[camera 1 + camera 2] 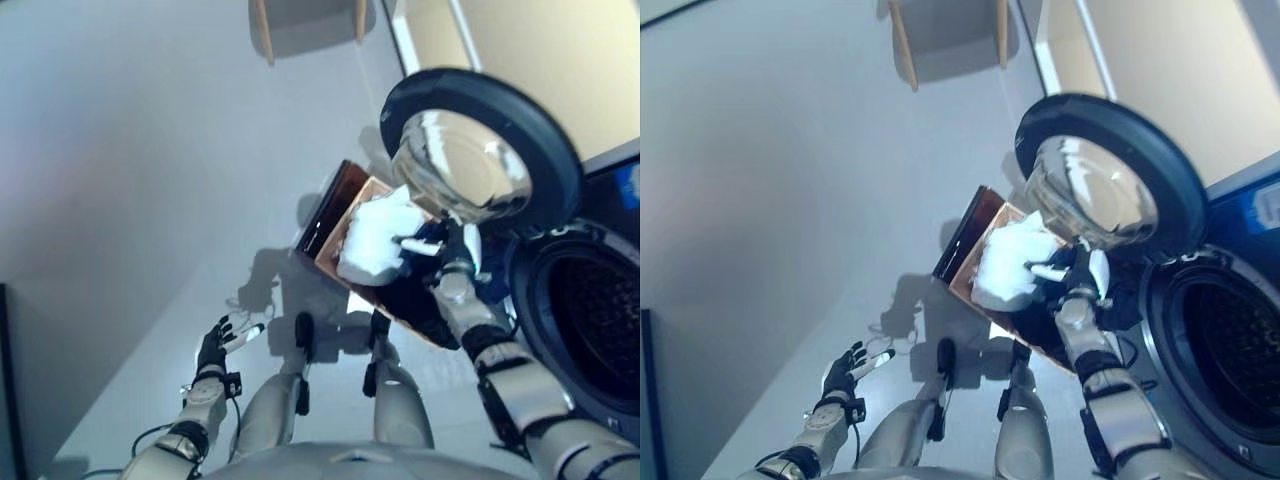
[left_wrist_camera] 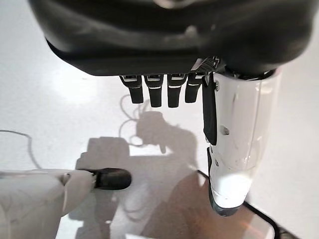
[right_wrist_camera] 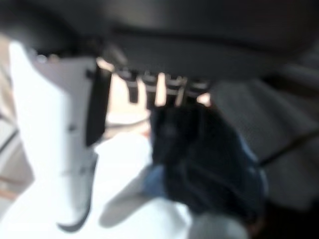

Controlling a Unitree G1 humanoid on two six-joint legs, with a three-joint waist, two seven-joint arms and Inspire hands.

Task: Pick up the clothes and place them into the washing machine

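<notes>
1. Left eye view has the robot standing over a brown basket (image 1: 335, 215) on the floor, right next to the washing machine (image 1: 580, 310), whose round door (image 1: 480, 150) is swung wide open with the dark drum showing.
2. The clothes are in that basket: a white garment (image 1: 375, 240) piled on top and a dark blue garment (image 3: 209, 164) beside it, on the machine side.
3. The right hand (image 1: 445, 245) is down at the basket, right where the white and dark pieces meet. In the right wrist view its fingers (image 3: 149, 92) point down at the dark cloth with the white-covered thumb (image 3: 60, 134) sticking out apart. It looks spread and not closed on anything, though that view is pretty blurry.
4. The left hand (image 1: 215, 345) hangs off to the side over bare floor, fingers relaxed, holding nothing.
5. So this looks like the reach-and-grab step, nothing lifted yet. Next move probably calls for closing the fingers and thumb on a bunch of cloth, then lifting it clear of the basket rim and swinging it over into the drum without snagging the door.
</notes>
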